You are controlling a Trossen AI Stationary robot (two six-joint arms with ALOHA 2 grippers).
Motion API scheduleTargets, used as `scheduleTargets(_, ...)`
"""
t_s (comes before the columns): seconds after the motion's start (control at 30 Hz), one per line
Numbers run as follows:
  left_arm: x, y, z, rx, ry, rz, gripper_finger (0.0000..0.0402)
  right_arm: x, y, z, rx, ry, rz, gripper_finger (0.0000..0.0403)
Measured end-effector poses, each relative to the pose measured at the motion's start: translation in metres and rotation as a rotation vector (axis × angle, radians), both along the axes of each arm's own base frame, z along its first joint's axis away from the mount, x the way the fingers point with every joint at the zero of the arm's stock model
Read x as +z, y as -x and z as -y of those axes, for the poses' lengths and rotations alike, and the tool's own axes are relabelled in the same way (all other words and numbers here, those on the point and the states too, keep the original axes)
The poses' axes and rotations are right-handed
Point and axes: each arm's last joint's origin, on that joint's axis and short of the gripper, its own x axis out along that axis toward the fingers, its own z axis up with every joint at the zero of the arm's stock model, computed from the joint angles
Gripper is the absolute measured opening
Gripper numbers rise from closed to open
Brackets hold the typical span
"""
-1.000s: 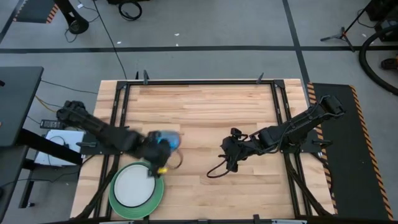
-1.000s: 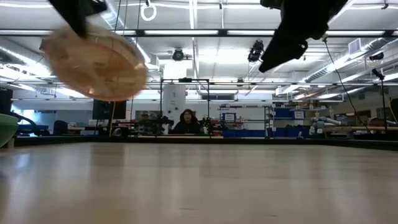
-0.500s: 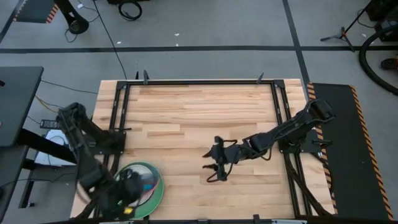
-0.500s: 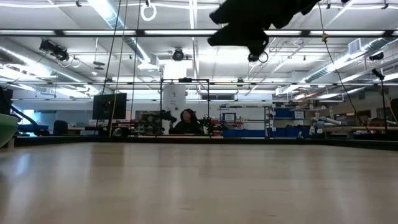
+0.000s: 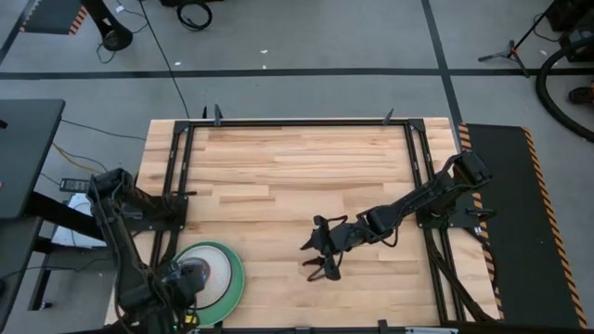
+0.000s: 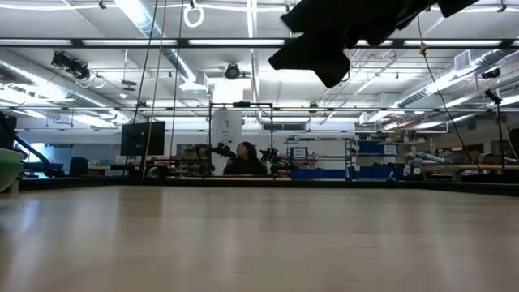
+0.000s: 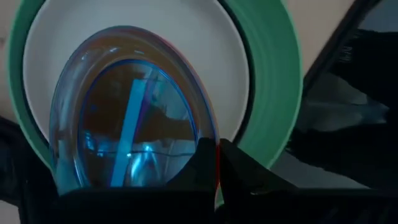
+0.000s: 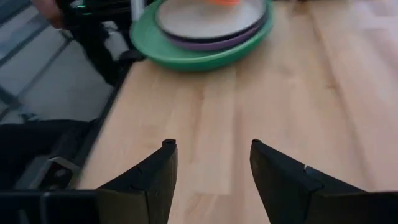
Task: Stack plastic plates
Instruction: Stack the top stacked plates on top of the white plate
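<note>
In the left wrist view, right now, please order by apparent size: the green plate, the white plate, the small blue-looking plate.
1. Green plate: its rim reaches past the white one.
2. White plate: lies inside the green rim.
3. Small blue-looking plate: over the white plate, held at its edge by the left hand; nearer the camera, yet smallest.

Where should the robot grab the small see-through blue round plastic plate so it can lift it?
By its thin rim, coming in from the edge. The small see-through blue round plastic plate is flat and shallow, held above the white round plastic plate, so only its raised edge gives fingers something to pinch. The left gripper is closed on that rim. The right gripper waits open over mid-table.
</note>
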Motion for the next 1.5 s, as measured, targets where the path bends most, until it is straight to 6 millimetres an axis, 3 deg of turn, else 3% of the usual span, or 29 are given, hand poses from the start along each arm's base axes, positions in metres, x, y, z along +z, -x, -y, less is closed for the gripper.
scheduleTargets(0.53,-0.004,-0.032,-0.014,0.025,-0.1,0.116,0.0015,-0.002,0.011,-0.023,0.083,0.005,-0.014,0.0208)
scheduleTargets(1.03,-0.03,-0.038,0.0,-0.034,-0.106,-0.029,0.0017,-0.005,0.013,-0.023,0.1,0.041,-0.044,0.0208)
scheduleTargets(1.5,-0.031,-0.039,0.002,-0.032,-0.086,-0.02,0.0035,-0.005,0.014,-0.024,0.1,0.038,-0.045,0.0208)
